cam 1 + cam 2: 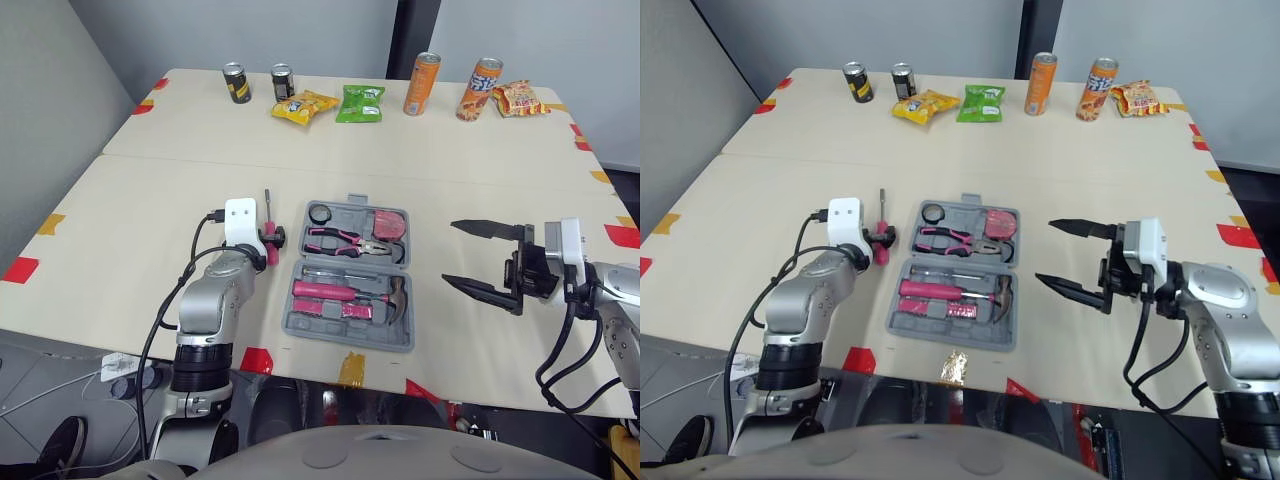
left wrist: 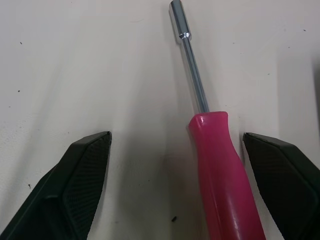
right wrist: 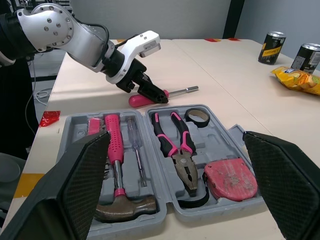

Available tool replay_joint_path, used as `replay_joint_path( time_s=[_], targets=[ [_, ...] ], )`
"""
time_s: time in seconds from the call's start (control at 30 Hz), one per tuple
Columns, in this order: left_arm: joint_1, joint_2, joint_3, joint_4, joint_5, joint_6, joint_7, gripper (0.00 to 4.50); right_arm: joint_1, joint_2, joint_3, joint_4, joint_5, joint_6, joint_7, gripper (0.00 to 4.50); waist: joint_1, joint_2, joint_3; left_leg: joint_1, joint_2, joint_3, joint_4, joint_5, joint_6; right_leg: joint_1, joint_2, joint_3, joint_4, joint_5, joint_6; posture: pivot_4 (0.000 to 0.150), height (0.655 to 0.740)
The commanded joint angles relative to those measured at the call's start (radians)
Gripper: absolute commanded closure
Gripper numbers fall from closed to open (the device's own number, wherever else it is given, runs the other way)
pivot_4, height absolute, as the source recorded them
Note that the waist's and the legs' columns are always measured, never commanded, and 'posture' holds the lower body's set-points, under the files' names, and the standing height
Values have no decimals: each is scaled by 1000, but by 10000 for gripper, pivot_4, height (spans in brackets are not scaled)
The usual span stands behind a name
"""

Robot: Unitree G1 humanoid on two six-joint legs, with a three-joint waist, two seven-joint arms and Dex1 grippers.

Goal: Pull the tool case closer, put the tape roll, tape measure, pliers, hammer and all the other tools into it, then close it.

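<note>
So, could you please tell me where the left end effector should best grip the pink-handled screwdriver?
Grip the pink-handled screwdriver by its thick handle, from above, a finger on each side. It lies flat on the table, and the slim shaft would likely slip; the open left end effector straddles the handle.

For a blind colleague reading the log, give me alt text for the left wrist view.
A pink-handled screwdriver lies on the beige table between the open fingers of the left gripper, its metal shaft pointing away from the wrist.
</note>
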Motion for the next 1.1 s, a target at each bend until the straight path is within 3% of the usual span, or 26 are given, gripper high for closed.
replay_joint_path(
  time_s=[0.03,0.1,0.37,0.4,0.83,1.1],
  targets=[
    [-5,-1,-6,14,13,1,-6,2800,-8,4,-9,-12,6,-13,-1,0,0,0,0,0,0,0,0,0,0,0,0,0,0,0,0,1500,7385],
    [-3,-4,-4,14,18,0,-5,7801,-7,6,-7,-14,3,-15,-1,0,0,0,0,0,0,0,0,0,0,0,0,0,0,0,0,1500,7385],
    [-3,-8,3,26,27,-25,-14,36718,-5,10,1,-22,-3,-21,-6,0,6,0,0,0,0,0,0,0,0,0,0,0,0,0,0,1500,7385],
    [-2,-7,3,27,29,-27,-17,38643,-5,10,2,-23,-3,-20,-7,0,7,0,0,0,0,0,0,0,0,0,0,0,-1,0,0,1500,7385],
    [21,60,9,-2,41,-49,-81,38575,-6,22,16,-30,-13,-22,-21,0,7,0,0,0,0,0,-1,0,0,0,0,0,-1,0,0,1500,7385],
    [100,173,20,-76,-13,-80,-250,38575,-4,27,17,-33,-18,-22,-24,0,-1,0,0,1,0,0,-2,0,0,0,0,0,-1,0,0,1500,7385]
  ],
)
